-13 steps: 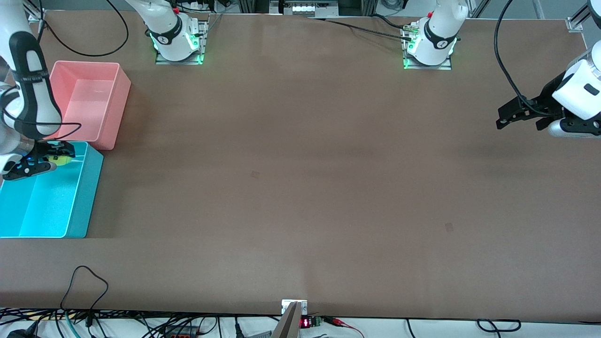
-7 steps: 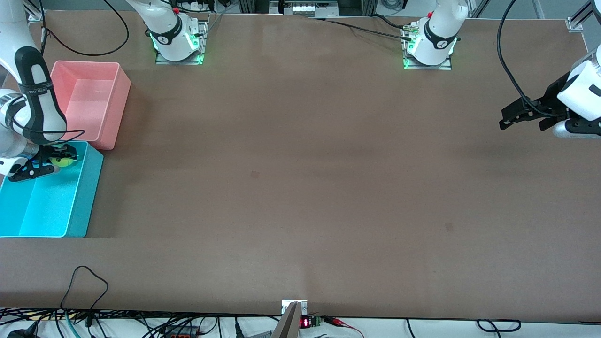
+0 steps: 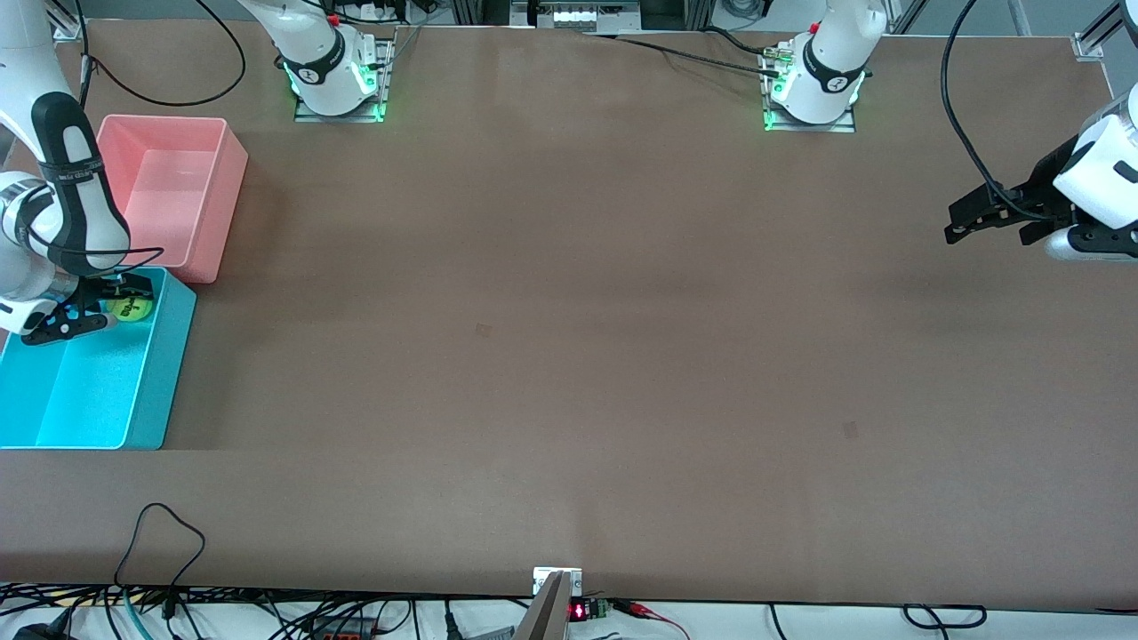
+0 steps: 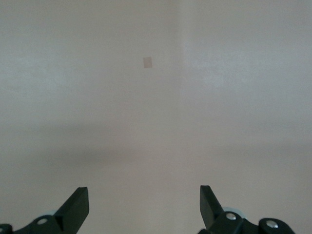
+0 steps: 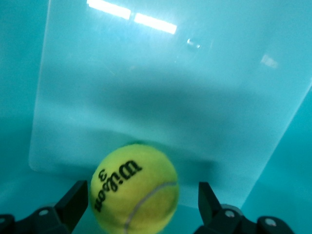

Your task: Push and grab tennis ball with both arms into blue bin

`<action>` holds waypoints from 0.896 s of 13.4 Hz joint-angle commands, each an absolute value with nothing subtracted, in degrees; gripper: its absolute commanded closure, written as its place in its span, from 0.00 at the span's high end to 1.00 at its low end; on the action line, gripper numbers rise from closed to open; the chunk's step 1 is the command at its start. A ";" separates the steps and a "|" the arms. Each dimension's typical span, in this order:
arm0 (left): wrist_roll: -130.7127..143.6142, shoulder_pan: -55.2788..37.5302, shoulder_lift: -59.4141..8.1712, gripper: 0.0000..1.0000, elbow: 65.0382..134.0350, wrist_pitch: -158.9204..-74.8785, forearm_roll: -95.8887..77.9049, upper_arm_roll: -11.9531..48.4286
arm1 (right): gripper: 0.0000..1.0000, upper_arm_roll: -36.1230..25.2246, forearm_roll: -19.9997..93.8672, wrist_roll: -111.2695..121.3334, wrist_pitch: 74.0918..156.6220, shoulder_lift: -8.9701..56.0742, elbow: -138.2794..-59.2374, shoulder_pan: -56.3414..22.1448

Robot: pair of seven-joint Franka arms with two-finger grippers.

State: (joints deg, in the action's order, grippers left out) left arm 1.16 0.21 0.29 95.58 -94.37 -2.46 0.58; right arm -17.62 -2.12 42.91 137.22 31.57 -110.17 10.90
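The yellow-green tennis ball (image 3: 132, 309) (image 5: 134, 187) is inside the blue bin (image 3: 169, 373) (image 5: 170, 87), near the bin's end beside the pink tub. My right gripper (image 3: 107, 308) (image 5: 144, 204) is open over that end of the bin. Its fingers stand on either side of the ball, with a gap showing on at least one side. My left gripper (image 3: 965, 222) (image 4: 145, 204) hangs open and empty over bare table at the left arm's end, where that arm waits.
A pink tub (image 3: 213, 222) touches the blue bin on the side farther from the front camera. Both tubs sit at the right arm's end of the brown table (image 3: 569, 311). Cables (image 3: 160, 533) lie along the table's near edge.
My right gripper has opened and let go of the tennis ball, which now shows more fully in the bin. The left arm has barely moved.
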 commanded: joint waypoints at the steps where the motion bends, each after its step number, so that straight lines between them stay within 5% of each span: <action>1: 1.05 0.09 -0.44 1.00 94.13 -93.25 -1.49 0.26 | 1.00 -15.31 -1.50 43.68 134.75 27.44 -108.11 10.90; 9: 1.14 0.09 0.09 1.00 94.22 -92.64 -2.02 0.97 | 1.00 -11.96 -1.49 36.78 104.98 9.95 -95.37 2.13; 12: 1.14 0.09 0.00 1.00 94.04 -92.81 -2.02 0.97 | 1.00 -5.21 -1.49 22.47 91.10 6.51 -88.80 1.76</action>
State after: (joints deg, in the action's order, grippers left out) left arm 1.16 0.20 0.28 95.53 -93.95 -2.47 0.97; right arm -8.60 -1.85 30.20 98.29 7.70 -92.65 1.66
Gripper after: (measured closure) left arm 0.000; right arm 0.000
